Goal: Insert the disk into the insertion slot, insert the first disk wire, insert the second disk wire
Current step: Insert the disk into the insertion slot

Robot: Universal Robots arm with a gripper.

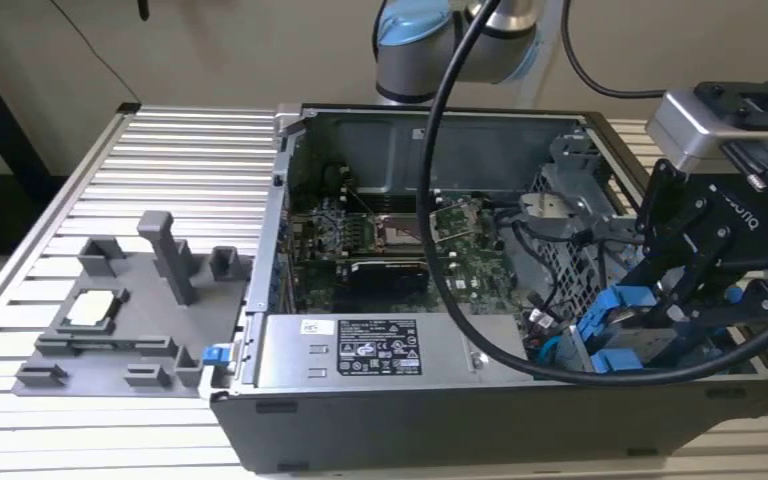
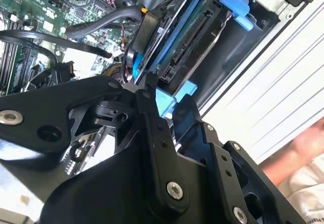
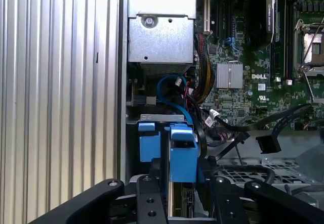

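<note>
The disk (image 2: 195, 42), in its bright blue carrier, stands on edge partly down in the insertion slot (image 2: 238, 52) of the dark drive cage. Its connector edge faces outward. In the exterior view the disk's blue tabs (image 1: 618, 330) show at the case's right front corner. My black gripper (image 3: 185, 204) straddles the carrier's near end, one finger (image 3: 151, 198) on each side, shut on it. The blue end tab (image 3: 182, 153) rises just past the fingertips. A loose black wire plug (image 3: 267, 143) and a blue wire (image 3: 169, 82) lie beside the cage, unplugged.
The open computer case (image 1: 491, 400) lies on a ribbed metal table (image 1: 157, 160). The motherboard (image 1: 384, 240) and grey power-supply box (image 1: 377, 350) sit to the exterior view's left of the cage. A grey fixture (image 1: 131, 300) stands outside the case. A person's hand (image 2: 309, 145) rests near the table edge.
</note>
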